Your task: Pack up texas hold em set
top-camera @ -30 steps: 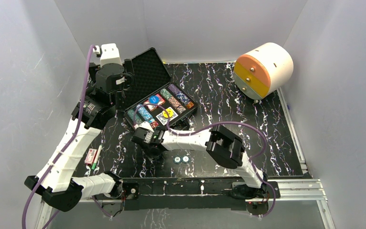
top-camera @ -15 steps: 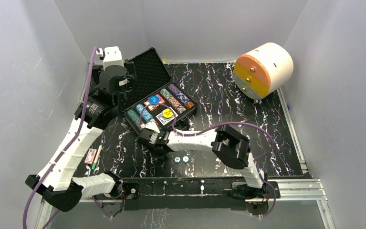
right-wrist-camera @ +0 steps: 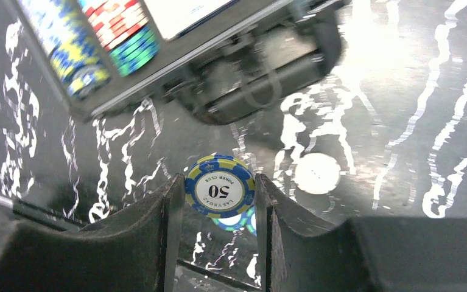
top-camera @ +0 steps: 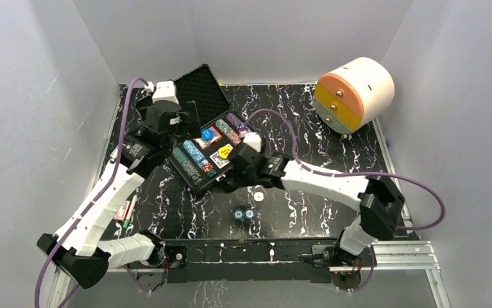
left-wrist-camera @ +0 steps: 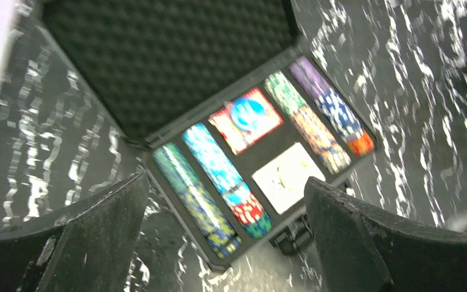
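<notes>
The black foam-lined case point(top-camera: 199, 96) lies open at the back left, with rows of multicoloured poker chips point(left-wrist-camera: 218, 173), two card decks point(left-wrist-camera: 247, 118) and a yellow button point(top-camera: 226, 151) in its tray. My left gripper point(left-wrist-camera: 224, 234) hovers open by the case's raised lid, nothing between its fingers. My right gripper point(right-wrist-camera: 218, 190) hangs just in front of the case handle point(right-wrist-camera: 261, 85), shut on a blue-and-yellow "50" chip point(right-wrist-camera: 220, 185) held by its edges. Two loose chips point(top-camera: 244, 213) lie on the table below it, with a white disc point(right-wrist-camera: 318, 173) beside them.
A big white cylinder with orange-yellow drawers point(top-camera: 353, 93) lies on its side at the back right. A small red-and-white item point(top-camera: 124, 210) sits by the left arm's base. White walls close in the black marbled table point(top-camera: 307, 128) on three sides.
My right arm swung from the case's front-left corner to its front right, with a chip held in its jaws. The left gripper opened wider and shifted right over the case. A white disc now shows on the table.
</notes>
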Controlling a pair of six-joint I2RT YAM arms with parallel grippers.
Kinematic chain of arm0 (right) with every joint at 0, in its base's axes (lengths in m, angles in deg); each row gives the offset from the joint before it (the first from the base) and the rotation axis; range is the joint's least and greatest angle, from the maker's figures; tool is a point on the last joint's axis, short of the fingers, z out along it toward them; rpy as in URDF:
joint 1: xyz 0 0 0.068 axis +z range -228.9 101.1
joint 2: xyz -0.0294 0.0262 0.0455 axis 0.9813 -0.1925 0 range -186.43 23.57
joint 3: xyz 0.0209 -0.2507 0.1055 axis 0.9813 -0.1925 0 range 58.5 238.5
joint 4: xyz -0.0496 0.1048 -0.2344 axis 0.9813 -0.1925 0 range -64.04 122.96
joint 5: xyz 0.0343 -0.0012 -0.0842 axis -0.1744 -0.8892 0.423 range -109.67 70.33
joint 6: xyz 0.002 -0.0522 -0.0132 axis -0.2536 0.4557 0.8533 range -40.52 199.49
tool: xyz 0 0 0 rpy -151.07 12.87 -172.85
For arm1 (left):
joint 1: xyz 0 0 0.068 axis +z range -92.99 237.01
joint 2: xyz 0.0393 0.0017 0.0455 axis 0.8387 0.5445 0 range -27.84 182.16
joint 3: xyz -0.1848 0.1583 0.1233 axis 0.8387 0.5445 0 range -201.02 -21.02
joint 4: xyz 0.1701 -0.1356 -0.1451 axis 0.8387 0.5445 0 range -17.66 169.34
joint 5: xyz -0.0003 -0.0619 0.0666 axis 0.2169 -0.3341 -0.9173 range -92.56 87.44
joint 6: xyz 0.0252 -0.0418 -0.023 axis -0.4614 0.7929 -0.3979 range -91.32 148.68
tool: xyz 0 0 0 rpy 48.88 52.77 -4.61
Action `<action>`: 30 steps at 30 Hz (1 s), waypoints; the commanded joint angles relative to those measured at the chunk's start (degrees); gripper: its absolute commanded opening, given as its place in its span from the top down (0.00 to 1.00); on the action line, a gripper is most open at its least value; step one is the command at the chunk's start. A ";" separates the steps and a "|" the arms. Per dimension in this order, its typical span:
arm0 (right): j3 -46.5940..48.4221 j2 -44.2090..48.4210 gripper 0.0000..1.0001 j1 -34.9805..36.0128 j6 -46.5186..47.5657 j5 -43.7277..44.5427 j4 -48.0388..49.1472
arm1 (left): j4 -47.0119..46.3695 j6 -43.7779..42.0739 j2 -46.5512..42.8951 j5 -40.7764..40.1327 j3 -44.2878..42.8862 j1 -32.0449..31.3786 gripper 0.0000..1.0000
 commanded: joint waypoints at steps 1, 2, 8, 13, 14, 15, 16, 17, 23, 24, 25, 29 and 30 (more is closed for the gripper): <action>-5.24 7.03 0.62 -6.71 -6.87 -1.82 2.97 | 0.21 5.16 -1.10 16.41 4.91 0.19 0.02; -6.18 8.27 0.62 -8.89 -7.94 -2.73 3.29 | -0.23 5.83 -0.87 19.46 6.19 0.19 0.02; -10.09 12.74 0.61 -18.12 -14.39 -10.97 6.56 | -9.44 7.38 -0.62 36.05 14.19 0.18 0.07; -13.91 14.22 0.61 -22.89 -21.42 -18.22 12.07 | -19.23 10.98 1.58 49.78 20.19 0.07 0.14; -14.44 14.36 0.62 -23.15 -22.68 -19.13 13.00 | -23.13 12.45 2.01 52.30 21.78 -0.19 0.15; -14.88 14.56 0.62 -23.32 -23.89 -20.02 13.73 | -25.72 13.94 2.38 53.52 23.28 -0.53 0.16; -15.30 14.69 0.62 -23.43 -25.03 -20.63 14.44 | -28.35 15.18 2.74 54.00 24.58 -1.08 0.17; -15.78 14.93 0.62 -23.52 -26.17 -21.24 15.02 | -30.57 15.99 3.17 54.11 25.85 -1.72 0.17; -18.52 17.29 0.62 -23.66 -33.05 -24.19 17.61 | -45.29 24.77 6.35 58.61 31.94 -3.58 0.20; -19.02 17.75 0.61 -23.63 -34.13 -24.40 18.01 | -45.99 25.11 6.76 58.27 32.22 -4.27 0.21; -19.41 18.08 0.61 -23.64 -34.93 -24.34 18.58 | -46.46 25.37 6.91 57.68 32.41 -4.79 0.22; -19.61 18.04 0.61 -23.64 -36.23 -24.68 19.38 | -47.20 26.66 7.17 55.19 33.04 -5.61 0.28; -19.64 17.74 0.61 -23.65 -36.47 -25.05 19.65 | -47.48 26.89 7.25 54.69 33.29 -5.64 0.31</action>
